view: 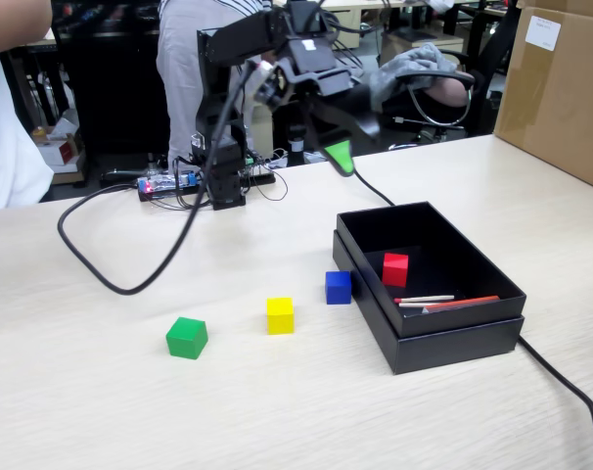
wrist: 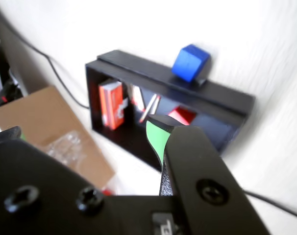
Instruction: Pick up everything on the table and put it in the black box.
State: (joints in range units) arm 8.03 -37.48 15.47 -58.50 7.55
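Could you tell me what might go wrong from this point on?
The blue cube sits close against the black box wall, so a jaw may not fit between them and could shove either. The thick cable loops across the table behind the green cube and might snag the arm.

The table (view: 101,392) is viewed obliquely from its front; the black box (view: 443,338) (wrist: 138,68) is shared with the close, downward-looking wrist view.

four cubes: red (view: 395,268), green (view: 187,337), yellow (view: 280,314), blue (view: 339,287); two sticks (view: 443,303); one black box (view: 453,343).
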